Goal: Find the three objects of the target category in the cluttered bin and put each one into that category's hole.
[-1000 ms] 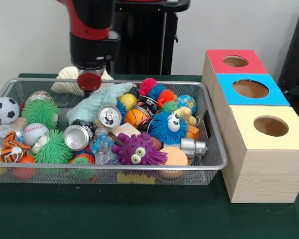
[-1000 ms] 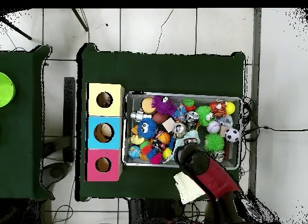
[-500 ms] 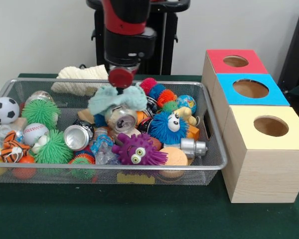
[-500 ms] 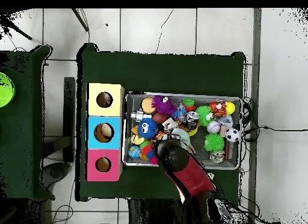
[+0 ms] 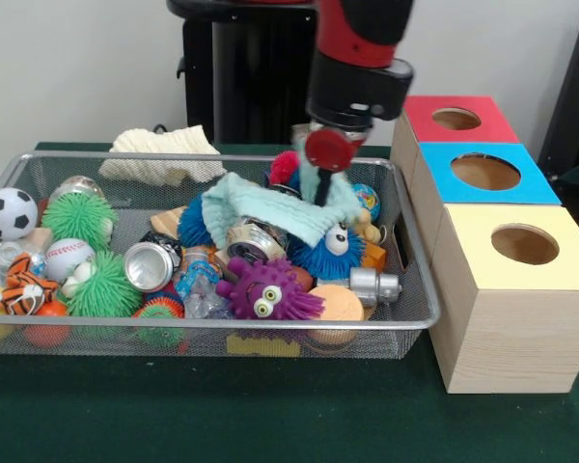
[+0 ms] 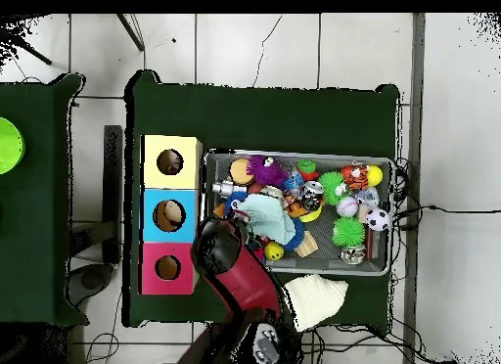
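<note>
The silver wire mesh bin (image 5: 222, 326) is full of mixed toys; it also shows in the overhead view (image 6: 294, 154). No knotted rope toy shows in either view. My gripper (image 5: 321, 189) hangs over the bin's right part, shut on a pale teal cloth (image 5: 270, 207) that drapes over the toys below. In the overhead view the arm (image 6: 230, 262) hides the gripper, and the cloth (image 6: 264, 213) lies beside it. The round hole (image 5: 524, 244) in the pale yellow box top stands right of the bin, nearest the camera, and also shows in the overhead view (image 6: 170, 162).
Blue-topped (image 5: 484, 172) and red-topped (image 5: 456, 119) boxes stand behind the yellow one. The bin holds a tiger plush (image 5: 24, 289), a soccer ball (image 5: 8, 212), green spiky balls (image 5: 77, 217), a can (image 5: 150, 265) and a purple spiky toy (image 5: 265, 289). A cream cloth (image 5: 164, 145) lies behind the bin.
My gripper has moved from the bin's left part across to its right part, toward the boxes, dragging the teal cloth with it.
</note>
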Controlling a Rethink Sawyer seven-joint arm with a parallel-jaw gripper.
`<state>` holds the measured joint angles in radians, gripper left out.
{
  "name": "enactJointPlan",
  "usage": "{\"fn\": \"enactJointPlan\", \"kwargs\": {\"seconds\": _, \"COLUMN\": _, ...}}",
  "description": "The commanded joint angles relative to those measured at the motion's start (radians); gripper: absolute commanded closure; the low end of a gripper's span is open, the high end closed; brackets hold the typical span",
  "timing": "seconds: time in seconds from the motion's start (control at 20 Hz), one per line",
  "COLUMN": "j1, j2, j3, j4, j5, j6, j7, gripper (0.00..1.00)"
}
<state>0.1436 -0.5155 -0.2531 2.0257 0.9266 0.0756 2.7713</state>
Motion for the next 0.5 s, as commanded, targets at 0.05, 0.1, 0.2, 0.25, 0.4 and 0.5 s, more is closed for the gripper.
{"fn": "enactJointPlan", "kwargs": {"seconds": 0.05, "j1": 0.135, "j2": 0.103, "j3": -0.083, "j4": -0.120, "j5": 0.188, "j6": 0.125, "j7": 0.468, "gripper": 1.00}}
{"fn": "enactJointPlan", "kwargs": {"seconds": 0.1, "j1": 0.145, "j2": 0.109, "j3": -0.088, "j4": -0.126, "j5": 0.197, "j6": 0.126, "j7": 0.476, "gripper": 1.00}}
{"fn": "enactJointPlan", "kwargs": {"seconds": 0.2, "j1": 0.178, "j2": 0.137, "j3": -0.126, "j4": -0.155, "j5": 0.197, "j6": 0.157, "j7": 0.508, "gripper": 1.00}}
{"fn": "enactJointPlan", "kwargs": {"seconds": 0.25, "j1": 0.182, "j2": 0.142, "j3": -0.130, "j4": -0.163, "j5": 0.191, "j6": 0.165, "j7": 0.508, "gripper": 1.00}}
{"fn": "enactJointPlan", "kwargs": {"seconds": 0.4, "j1": 0.118, "j2": 0.105, "j3": -0.046, "j4": -0.114, "j5": 0.192, "j6": 0.072, "j7": 0.429, "gripper": 1.00}}
{"fn": "enactJointPlan", "kwargs": {"seconds": 0.5, "j1": -0.029, "j2": 0.061, "j3": 0.080, "j4": -0.046, "j5": 0.077, "j6": -0.065, "j7": 0.342, "gripper": 1.00}}
